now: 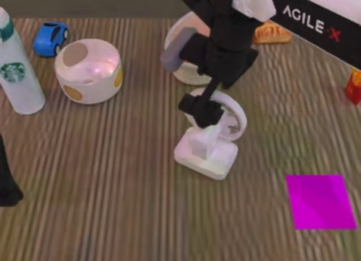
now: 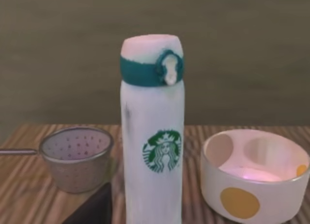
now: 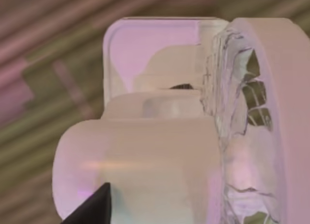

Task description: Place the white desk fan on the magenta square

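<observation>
So the right gripper (image 1: 201,110) is down over the fan (image 1: 211,140) near the middle of the table (image 1: 113,204), right at the back of its round head. Can't honestly tell if the fingers are clamped on it or just hovering, the black arm covers that bit from above. The right wrist view is basically all fan (image 3: 160,151) up close, with one dark fingertip poking in at the edge. The fan's base sits flat on the table and the head points toward the right side.

The magenta square (image 1: 320,200) is well off to the lower right of the fan, nothing on it.

The left gripper (image 1: 7,187) is parked at the far left edge, not doing anything; no idea whether it's open. Its wrist view looks at a white bottle (image 2: 152,137) with a green logo, a spotted bowl (image 2: 254,178) beside it and a small strainer (image 2: 77,156) on the other side.

Up top there's also a blue toy car (image 1: 51,38), bread (image 1: 272,32) and a red fries box (image 1: 354,86).
</observation>
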